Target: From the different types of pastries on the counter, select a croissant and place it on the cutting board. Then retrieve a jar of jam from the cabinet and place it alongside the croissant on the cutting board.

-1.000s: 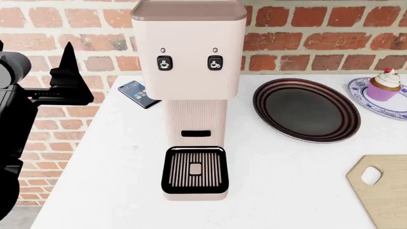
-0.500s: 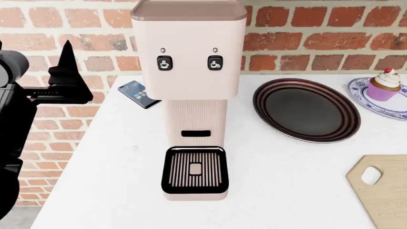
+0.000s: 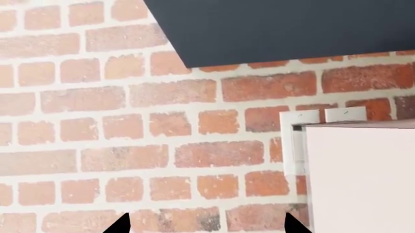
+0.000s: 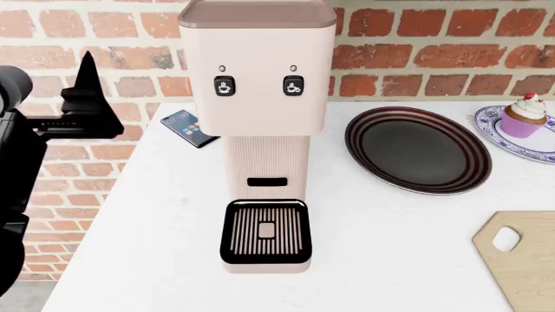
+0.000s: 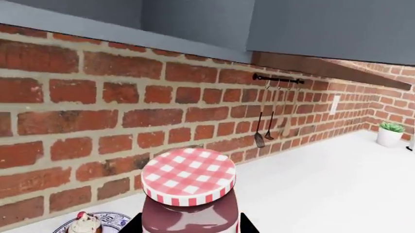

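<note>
While a jam jar (image 5: pixel 188 201) with a red-and-white checked lid is seen filling the near part of the right wrist view, the right fingers (image 5: pixel 243 224) appear only as dark tips at either side of the jar, seemingly pinched on it, though contact cannot be confirmed.

Nearest in the head view, the pale cutting board (image 4: pixel 524 263) is laid flat on the white counter (image 4: pixel 390 247) at the right, its handle hole turned inward. A beige coffee machine (image 4: pixel 260 130) is stood at the counter's middle. Further back, a dark striped plate (image 4: pixel 418 149) is set, with a phone (image 4: pixel 187 127) lying left of the machine. The cupcake (image 4: pixel 524 115) is placed on a blue-patterned saucer (image 4: pixel 520 144) at the far right. No croissant is seen.

The left gripper (image 4: pixel 85 104) is raised off the counter's left edge, before the brick wall (image 3: pixel 129 145). Its fingers (image 3: pixel 120 224) are spread, nothing held between them.
</note>
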Tool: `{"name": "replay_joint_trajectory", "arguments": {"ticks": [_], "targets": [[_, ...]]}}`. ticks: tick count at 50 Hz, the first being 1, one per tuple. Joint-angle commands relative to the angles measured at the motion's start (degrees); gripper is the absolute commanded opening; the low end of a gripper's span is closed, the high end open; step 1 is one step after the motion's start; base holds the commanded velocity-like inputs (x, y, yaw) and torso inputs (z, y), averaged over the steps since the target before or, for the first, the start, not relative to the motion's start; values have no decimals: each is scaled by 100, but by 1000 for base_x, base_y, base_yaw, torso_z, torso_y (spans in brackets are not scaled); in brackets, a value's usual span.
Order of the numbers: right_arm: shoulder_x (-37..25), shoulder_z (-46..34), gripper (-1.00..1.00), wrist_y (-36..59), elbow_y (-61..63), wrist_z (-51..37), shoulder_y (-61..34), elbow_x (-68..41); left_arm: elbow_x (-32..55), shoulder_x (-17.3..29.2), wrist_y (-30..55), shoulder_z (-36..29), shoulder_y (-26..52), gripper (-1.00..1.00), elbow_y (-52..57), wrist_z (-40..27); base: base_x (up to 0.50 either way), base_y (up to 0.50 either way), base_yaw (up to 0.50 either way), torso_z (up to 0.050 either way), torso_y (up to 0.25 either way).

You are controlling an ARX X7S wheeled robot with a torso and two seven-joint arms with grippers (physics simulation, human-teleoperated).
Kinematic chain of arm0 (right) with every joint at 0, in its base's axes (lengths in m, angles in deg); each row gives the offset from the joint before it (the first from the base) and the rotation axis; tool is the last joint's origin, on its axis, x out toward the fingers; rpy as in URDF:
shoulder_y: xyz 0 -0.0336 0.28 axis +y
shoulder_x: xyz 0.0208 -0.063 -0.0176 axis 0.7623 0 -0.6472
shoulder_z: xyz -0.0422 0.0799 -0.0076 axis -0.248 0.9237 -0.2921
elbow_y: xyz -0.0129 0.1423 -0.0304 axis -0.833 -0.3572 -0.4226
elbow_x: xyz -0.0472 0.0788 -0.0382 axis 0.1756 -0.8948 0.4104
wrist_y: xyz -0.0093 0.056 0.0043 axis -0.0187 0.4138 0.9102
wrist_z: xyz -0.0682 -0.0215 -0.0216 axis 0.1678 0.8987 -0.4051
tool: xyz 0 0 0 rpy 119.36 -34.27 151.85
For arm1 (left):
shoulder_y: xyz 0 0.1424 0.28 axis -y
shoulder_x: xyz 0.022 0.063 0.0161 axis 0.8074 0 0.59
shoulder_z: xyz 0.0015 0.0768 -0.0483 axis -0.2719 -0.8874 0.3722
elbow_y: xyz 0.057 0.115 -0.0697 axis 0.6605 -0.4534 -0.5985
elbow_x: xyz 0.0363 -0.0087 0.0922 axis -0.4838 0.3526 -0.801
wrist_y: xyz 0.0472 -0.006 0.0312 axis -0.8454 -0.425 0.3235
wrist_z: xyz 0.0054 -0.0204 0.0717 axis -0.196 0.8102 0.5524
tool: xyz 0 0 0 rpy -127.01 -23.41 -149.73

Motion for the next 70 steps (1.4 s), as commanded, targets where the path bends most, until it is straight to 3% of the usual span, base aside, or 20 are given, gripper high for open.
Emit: {"name": "replay_joint_trajectory", "arguments": {"ticks": [1, 11, 23, 33, 60, 70], "targets": [[-1001, 240, -100, 1007, 810, 126, 1345, -1430, -32, 218, -112, -368, -775, 100, -51, -3, 0, 0, 10, 0, 0], [-1469, 1666, -100, 1051, 1169, 153, 2844, -2725, -44, 232, -143, -412, -805, 100, -64, -36, -7, 8, 10, 0, 0], [-1665, 2408, -100, 1055, 1084, 158, 3126, -3557, -50, 250, -199, -443, -843, 100, -91, -54, -6, 9, 11, 0, 0], [-1754, 3519, -100, 1055, 1116, 159, 4208, -4280, -31, 266, -209, -454, -838, 100, -107, -74, -6, 9, 11, 0, 0], [-1443, 6863, -100, 1054, 2018, 154, 7886, -5073, 63, 314, -217, -402, -845, 100, -94, -119, -7, 9, 12, 0, 0], [-1212, 7497, -100, 1052, 2336, 140, 8710, -5293, 99, 330, -224, -367, -873, 100, -83, -136, -7, 11, 12, 0, 0]]}}
